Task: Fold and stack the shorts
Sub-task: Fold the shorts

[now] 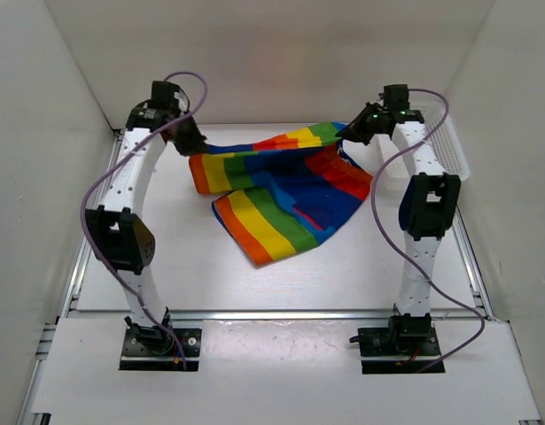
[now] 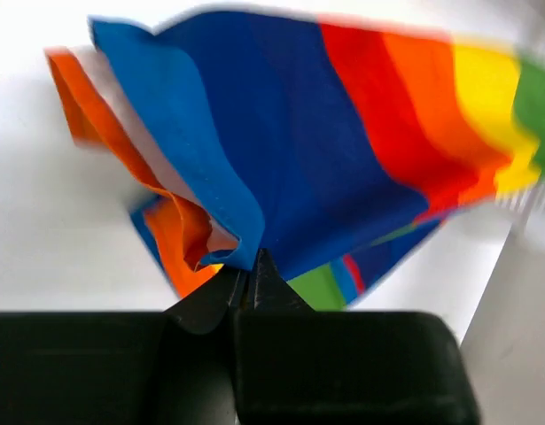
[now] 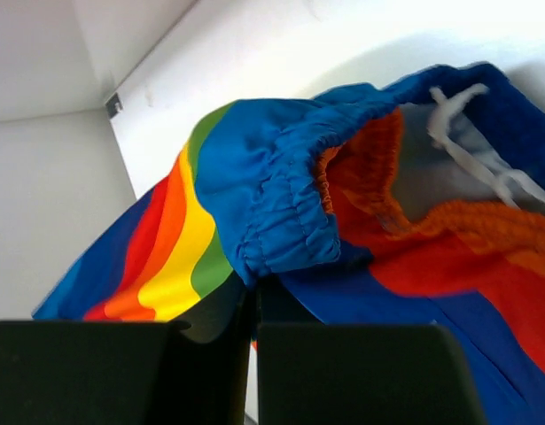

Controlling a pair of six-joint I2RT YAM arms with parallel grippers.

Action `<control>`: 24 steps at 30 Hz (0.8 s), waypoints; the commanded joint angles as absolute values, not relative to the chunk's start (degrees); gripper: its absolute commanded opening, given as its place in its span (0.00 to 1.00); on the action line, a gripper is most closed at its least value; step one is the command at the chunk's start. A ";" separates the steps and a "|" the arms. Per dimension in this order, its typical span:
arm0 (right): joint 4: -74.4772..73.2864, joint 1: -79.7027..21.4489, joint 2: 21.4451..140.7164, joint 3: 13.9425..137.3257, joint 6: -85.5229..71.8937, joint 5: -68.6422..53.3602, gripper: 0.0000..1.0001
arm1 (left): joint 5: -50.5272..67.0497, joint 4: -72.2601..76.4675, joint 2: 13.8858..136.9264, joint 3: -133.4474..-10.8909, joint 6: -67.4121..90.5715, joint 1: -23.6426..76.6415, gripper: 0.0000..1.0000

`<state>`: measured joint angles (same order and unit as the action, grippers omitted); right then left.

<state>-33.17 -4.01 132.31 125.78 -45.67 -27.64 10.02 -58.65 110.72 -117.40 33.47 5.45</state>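
Top external view is showing you the table (image 1: 343,274) with the shorts (image 1: 281,190) draped across its far half. By my judgement you are working the opening fold: the far edge is being held up while the near half is sagging onto the table, and nothing is being stacked yet. Your next move is likely calling for carrying both held corners toward you, level and in step, so that the raised edge is landing on the near one. Letting one side lag is risking a skewed, bunched fold.

The shorts are spreading from just beside the basket (image 1: 449,150) out to the side away from it. Your left claw (image 2: 253,266) is clenching a blue hem corner at the end farthest from the basket. Your right claw (image 3: 253,288) is pinching the gathered waistband at the end nearest the basket. Both are gripping cloth, with the fabric fanning out just beyond the fingertips. The white drawstring (image 3: 467,133) is lying inside the waist opening, near the right claw but not touching it.
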 commanded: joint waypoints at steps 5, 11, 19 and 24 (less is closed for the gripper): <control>-36.83 3.33 117.35 111.82 -36.92 -21.80 0.00 | 8.44 -57.57 90.29 -93.91 34.61 19.93 0.11; -36.30 3.34 102.33 90.15 -34.89 -13.55 0.00 | 6.68 -55.72 86.31 -80.45 39.19 31.26 0.11; -34.46 3.87 85.43 68.75 -35.68 0.08 0.00 | 5.27 -54.49 89.20 -71.37 43.85 41.74 0.13; -34.45 3.87 86.04 68.73 -35.68 -0.52 0.02 | 6.42 -55.36 89.21 -70.05 43.86 44.38 1.00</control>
<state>-36.29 3.68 85.97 68.93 -36.60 -2.90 6.81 -55.42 90.45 -70.39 42.83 43.57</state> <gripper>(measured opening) 0.016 0.933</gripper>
